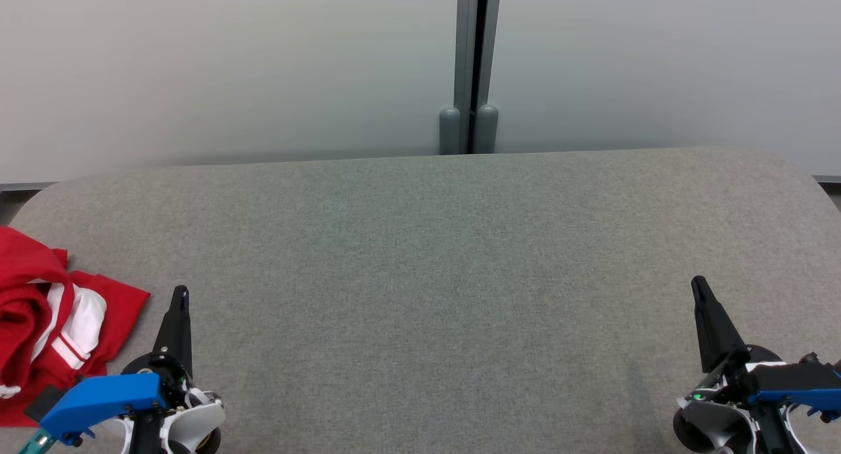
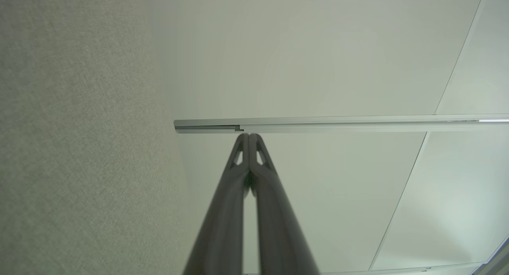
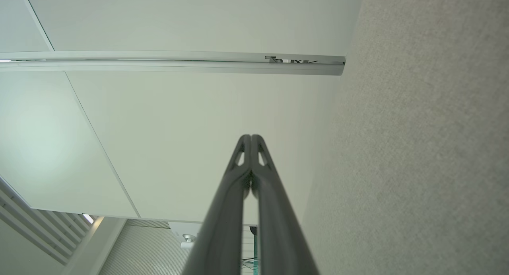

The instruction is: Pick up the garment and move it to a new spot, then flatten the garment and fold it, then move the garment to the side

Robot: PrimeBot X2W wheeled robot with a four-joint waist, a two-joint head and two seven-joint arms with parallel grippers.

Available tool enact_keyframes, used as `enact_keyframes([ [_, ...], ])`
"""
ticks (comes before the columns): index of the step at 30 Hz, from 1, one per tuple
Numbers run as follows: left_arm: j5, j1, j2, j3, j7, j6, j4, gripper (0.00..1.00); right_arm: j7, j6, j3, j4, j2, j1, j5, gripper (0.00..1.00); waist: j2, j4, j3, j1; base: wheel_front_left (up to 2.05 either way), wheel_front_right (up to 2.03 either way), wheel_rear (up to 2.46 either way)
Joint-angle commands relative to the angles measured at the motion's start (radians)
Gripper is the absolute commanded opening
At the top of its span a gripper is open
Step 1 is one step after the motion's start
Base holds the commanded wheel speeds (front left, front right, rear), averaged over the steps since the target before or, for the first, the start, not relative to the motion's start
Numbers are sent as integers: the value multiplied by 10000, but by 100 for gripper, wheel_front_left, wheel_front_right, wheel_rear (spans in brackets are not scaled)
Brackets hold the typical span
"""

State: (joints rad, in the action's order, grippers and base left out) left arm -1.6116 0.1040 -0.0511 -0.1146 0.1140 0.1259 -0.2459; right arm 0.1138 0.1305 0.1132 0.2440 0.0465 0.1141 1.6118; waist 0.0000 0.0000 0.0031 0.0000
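Judging we've done nothing yet: garment (image 1: 39, 329) lies crumpled at table (image 1: 420, 244) edge; left gripper (image 1: 179, 295) & right gripper (image 1: 698, 286) jaws pressed together, empty. All steps left.

Garment (image 1: 29, 309) partly beyond left edge

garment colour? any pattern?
Red with white panels and thin red-and-white stripe trim. The garment shows best in the head view, bunched at the table's left edge.
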Motion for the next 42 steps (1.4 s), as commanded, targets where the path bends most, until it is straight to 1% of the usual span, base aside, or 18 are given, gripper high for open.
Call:
enact_keyframes([
  [1,-29,82,29,-8,35,91,61,0,37,4,23,-34,71,-127,28,0,0,0,0,0,0,0,0],
  [38,-29,82,29,-7,34,91,62,0,37,4,23,-34,72,-127,28,0,0,0,0,0,0,0,0],
  [39,1,-2,2,2,0,-4,-17,100,-3,0,-2,12,-3,-3,-1,100,0,0,0,0,0,0,0],
  [42,15,-219,12,4,-15,-23,-233,100,-14,-13,-36,247,-74,-78,-11,100,0,-1,3,0,0,0,0],
])
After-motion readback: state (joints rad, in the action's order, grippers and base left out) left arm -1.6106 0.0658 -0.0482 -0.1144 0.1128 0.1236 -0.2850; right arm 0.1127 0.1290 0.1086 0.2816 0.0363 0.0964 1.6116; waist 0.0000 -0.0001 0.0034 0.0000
